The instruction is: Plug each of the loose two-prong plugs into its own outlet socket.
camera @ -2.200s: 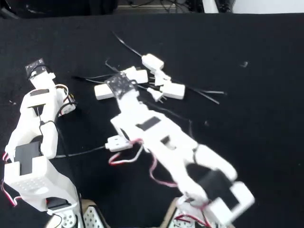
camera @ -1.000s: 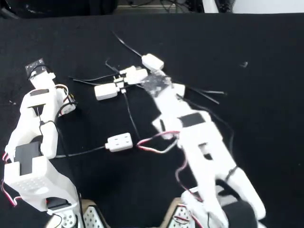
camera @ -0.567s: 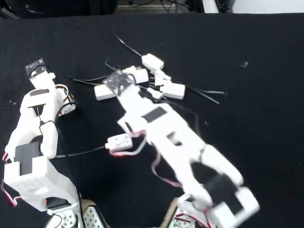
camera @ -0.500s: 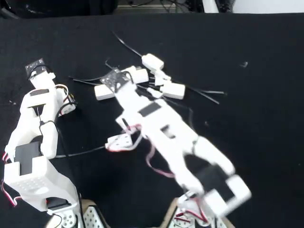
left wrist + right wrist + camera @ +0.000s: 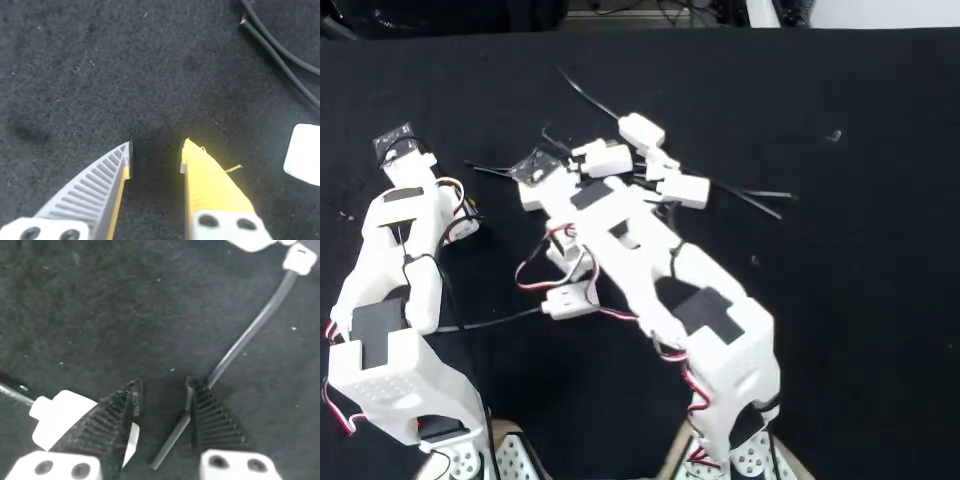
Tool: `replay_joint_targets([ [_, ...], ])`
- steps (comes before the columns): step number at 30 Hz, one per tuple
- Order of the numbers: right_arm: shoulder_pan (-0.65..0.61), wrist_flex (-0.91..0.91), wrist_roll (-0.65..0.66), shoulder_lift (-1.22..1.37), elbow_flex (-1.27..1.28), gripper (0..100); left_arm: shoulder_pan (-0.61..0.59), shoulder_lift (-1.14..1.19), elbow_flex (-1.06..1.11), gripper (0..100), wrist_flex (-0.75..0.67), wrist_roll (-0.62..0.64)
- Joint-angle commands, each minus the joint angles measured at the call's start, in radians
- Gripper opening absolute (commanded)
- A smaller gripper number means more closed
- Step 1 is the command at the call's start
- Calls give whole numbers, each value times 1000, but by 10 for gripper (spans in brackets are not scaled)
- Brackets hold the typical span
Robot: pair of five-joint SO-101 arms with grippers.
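Note:
Several white plugs and sockets lie in a cluster at the back middle of the black mat: one block (image 5: 642, 130), another (image 5: 610, 158) and a third (image 5: 686, 190), with thin black cables (image 5: 750, 198) among them. A white outlet socket (image 5: 570, 300) on a black cord lies nearer the front. My right gripper (image 5: 532, 165) hangs at the cluster's left end, open (image 5: 162, 385), over a black cable (image 5: 250, 335) with a white plug (image 5: 57, 415) beside one finger. My left gripper (image 5: 398, 140) stands at the far left, open (image 5: 155, 147) over bare mat.
A white block (image 5: 305, 155) and two black cables (image 5: 280, 50) lie off to one side of the left gripper. The right arm's red and white wires (image 5: 545, 265) loop above the outlet socket. The mat's right half (image 5: 860, 250) holds nothing but specks.
The right arm turned, came lower and folded closer in. The front outlet socket stayed where it was. The left arm stayed still.

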Motion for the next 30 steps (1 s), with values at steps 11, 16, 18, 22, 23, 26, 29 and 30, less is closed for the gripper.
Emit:
replay_joint_targets([
  [11, 51, -32, 0, -266, 133, 139, 1, -46, -4, 170, 9, -8],
  [16, 78, -98, 26, -165, 165, 139, 1, -46, -4, 170, 9, -8],
  [18, 81, -104, 28, -130, 156, 139, 1, -46, -4, 170, 9, -8],
  [22, 110, -83, 28, -82, 116, 133, -1, -46, -4, 170, 9, -8],
  [23, 112, -69, 29, -76, 108, 121, -1, -46, -4, 170, 9, -8],
  [26, 112, -29, 78, -68, 108, 5, -1, -46, -4, 170, 9, -8],
  [29, 132, -17, 118, -94, 162, 13, -1, -46, -4, 170, 9, -8],
  [30, 150, -25, 127, -122, 193, 11, -1, -46, -4, 170, 11, -8],
])
